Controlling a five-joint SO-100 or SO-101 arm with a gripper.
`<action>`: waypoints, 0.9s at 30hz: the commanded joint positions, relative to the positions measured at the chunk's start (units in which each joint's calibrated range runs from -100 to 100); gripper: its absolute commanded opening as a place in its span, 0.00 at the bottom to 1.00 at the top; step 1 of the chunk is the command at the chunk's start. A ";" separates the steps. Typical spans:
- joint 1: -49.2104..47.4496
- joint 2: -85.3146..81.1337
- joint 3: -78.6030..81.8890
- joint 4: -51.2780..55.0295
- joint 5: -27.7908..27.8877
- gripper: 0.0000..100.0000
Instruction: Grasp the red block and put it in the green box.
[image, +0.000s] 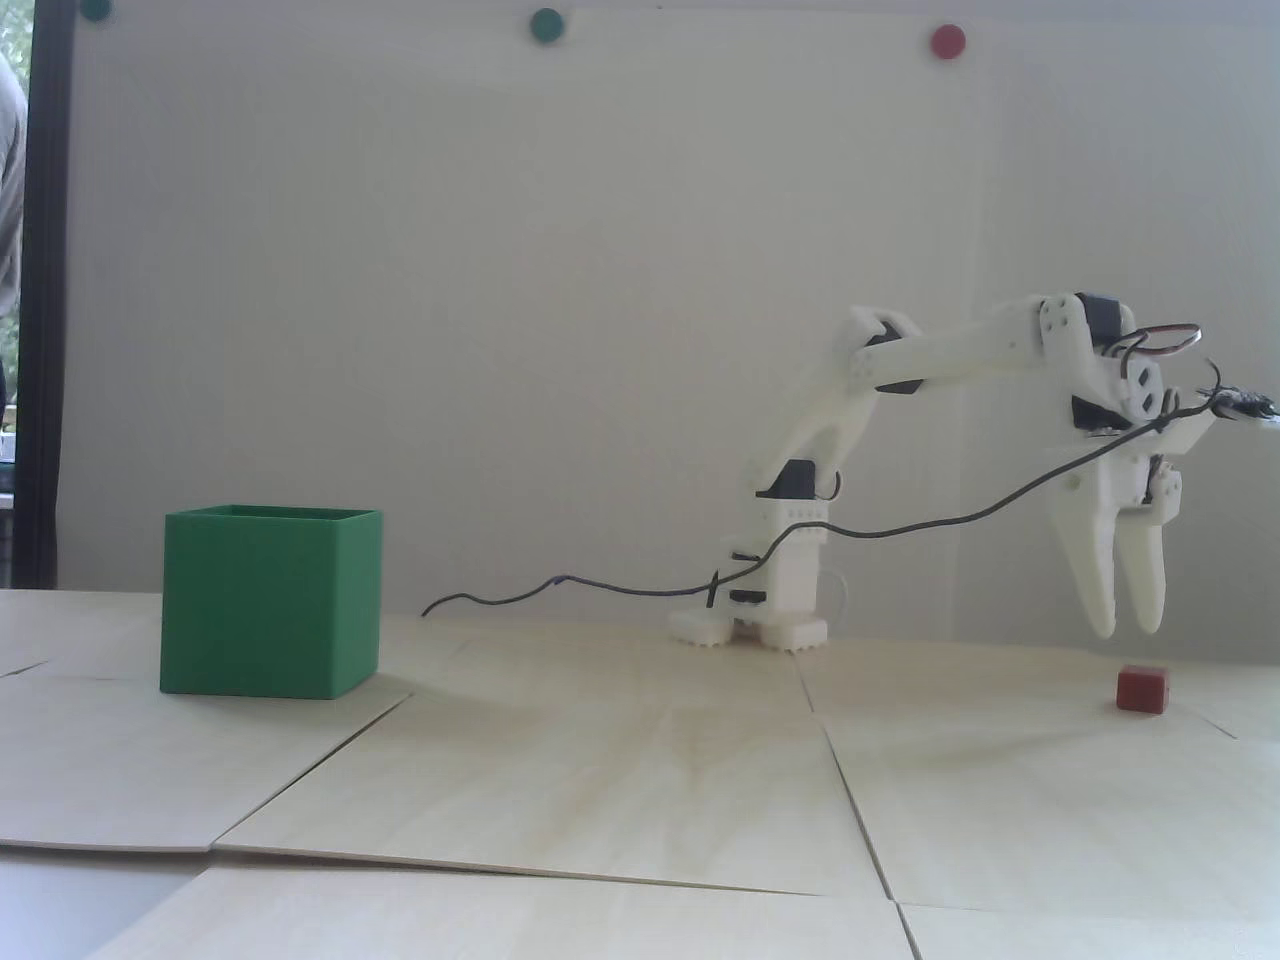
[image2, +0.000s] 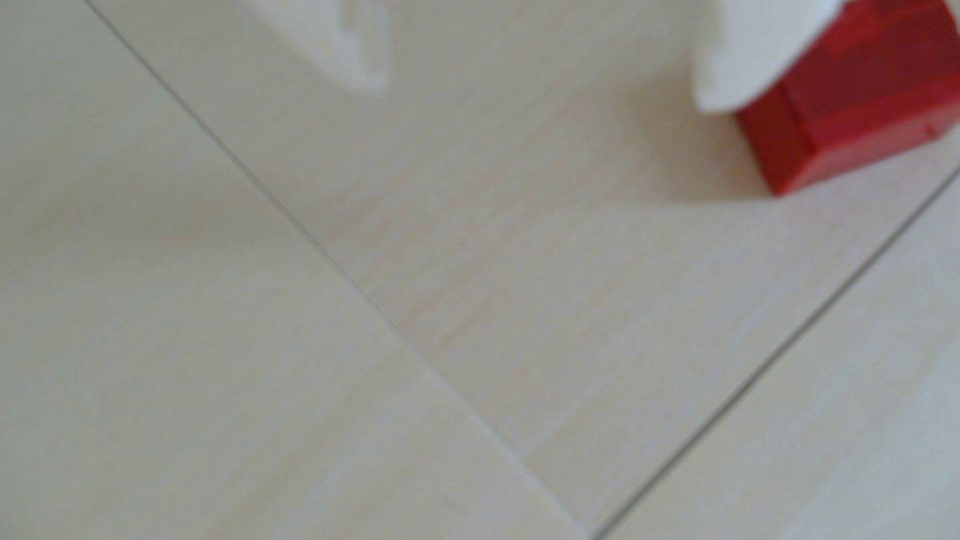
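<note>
The red block (image: 1142, 688) sits on the pale wooden table at the right of the fixed view. My white gripper (image: 1125, 630) hangs just above it and slightly to its left, fingers pointing down, open with nothing between them. In the wrist view the red block (image2: 857, 104) lies at the top right, partly covered by one fingertip (image2: 727, 72); it is outside the gap of the gripper (image2: 545, 88), whose other fingertip (image2: 363, 62) is blurred at the top. The green box (image: 270, 610) stands far to the left, open at the top.
The arm's base (image: 765, 610) stands at the back of the table, and a black cable (image: 900, 530) trails from the wrist past it. Seams between boards (image: 850, 790) cross the table. Round green (image: 546, 25) and red (image: 947, 41) dots are on the wall.
</note>
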 joint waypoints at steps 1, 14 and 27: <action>-0.62 -2.23 -4.57 -0.02 0.35 0.21; -5.04 -2.31 -4.93 10.61 0.61 0.21; -6.97 -1.91 -4.39 10.61 0.50 0.21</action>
